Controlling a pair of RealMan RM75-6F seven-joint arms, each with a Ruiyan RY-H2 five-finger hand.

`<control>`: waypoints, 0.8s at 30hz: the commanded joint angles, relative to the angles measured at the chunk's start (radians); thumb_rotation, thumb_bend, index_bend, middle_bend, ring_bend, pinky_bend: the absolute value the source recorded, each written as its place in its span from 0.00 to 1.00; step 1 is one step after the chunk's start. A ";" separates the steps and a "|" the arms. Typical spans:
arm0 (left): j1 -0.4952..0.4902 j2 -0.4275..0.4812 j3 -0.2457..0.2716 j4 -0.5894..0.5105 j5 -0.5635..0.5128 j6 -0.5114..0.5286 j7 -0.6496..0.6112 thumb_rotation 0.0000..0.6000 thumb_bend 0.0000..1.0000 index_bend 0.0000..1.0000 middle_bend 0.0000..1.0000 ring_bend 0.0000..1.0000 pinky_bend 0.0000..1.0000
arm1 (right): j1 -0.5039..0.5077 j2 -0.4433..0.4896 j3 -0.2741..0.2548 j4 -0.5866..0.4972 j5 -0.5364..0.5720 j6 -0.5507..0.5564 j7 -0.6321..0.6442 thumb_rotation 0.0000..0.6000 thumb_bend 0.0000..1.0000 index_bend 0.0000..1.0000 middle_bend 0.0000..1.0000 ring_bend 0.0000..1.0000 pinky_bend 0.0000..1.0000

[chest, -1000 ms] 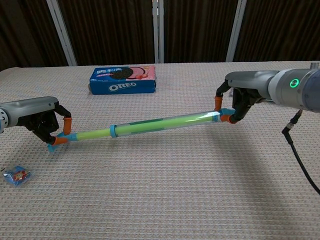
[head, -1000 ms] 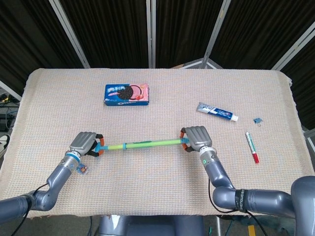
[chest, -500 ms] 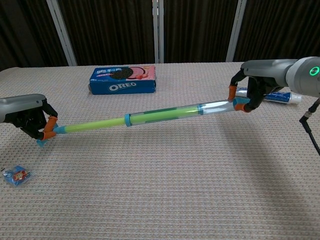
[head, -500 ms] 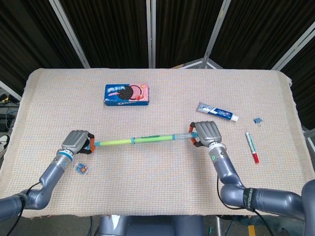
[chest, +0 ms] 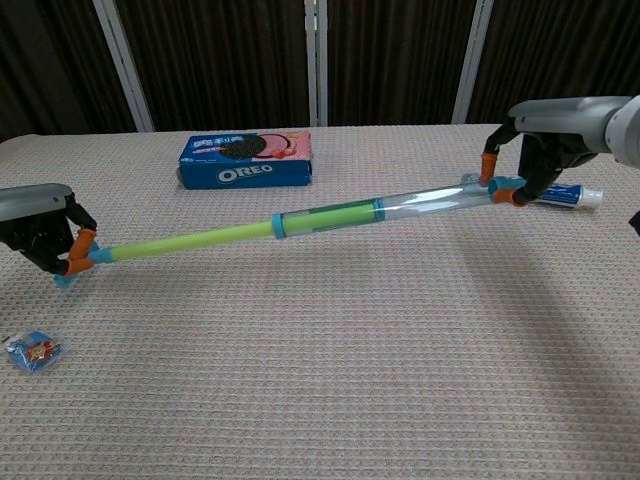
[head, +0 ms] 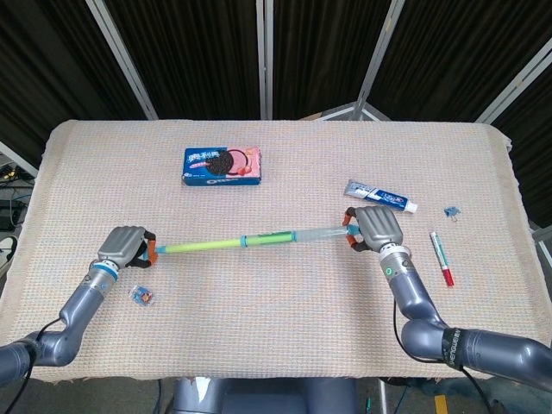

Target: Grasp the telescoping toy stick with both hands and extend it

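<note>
The telescoping toy stick (chest: 300,219) is held above the table (head: 285,319), spanning left to right, its right end higher; its left section is a thin green rod, its middle a thicker green sleeve with blue collars, its right section a clear tube; both tips sit inside the hands and cannot be made out; the left hand (chest: 38,227) is partly cut off by the frame edge in the chest view; it grips the left end, fingers closed around it; the right hand (chest: 548,130) grips the right end likewise, just in front of the toothpaste tube (head: 380,196).
</note>
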 commanded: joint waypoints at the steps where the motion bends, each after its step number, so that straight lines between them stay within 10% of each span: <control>1: 0.003 0.005 0.000 0.003 0.003 -0.002 -0.005 1.00 0.47 0.68 0.93 0.88 1.00 | -0.005 0.007 0.000 0.004 -0.007 -0.004 0.008 1.00 0.42 0.63 1.00 1.00 1.00; 24: 0.027 0.035 0.006 0.026 0.021 -0.018 -0.031 1.00 0.47 0.68 0.93 0.88 1.00 | -0.032 0.053 0.003 0.030 -0.033 -0.032 0.049 1.00 0.43 0.64 1.00 1.00 1.00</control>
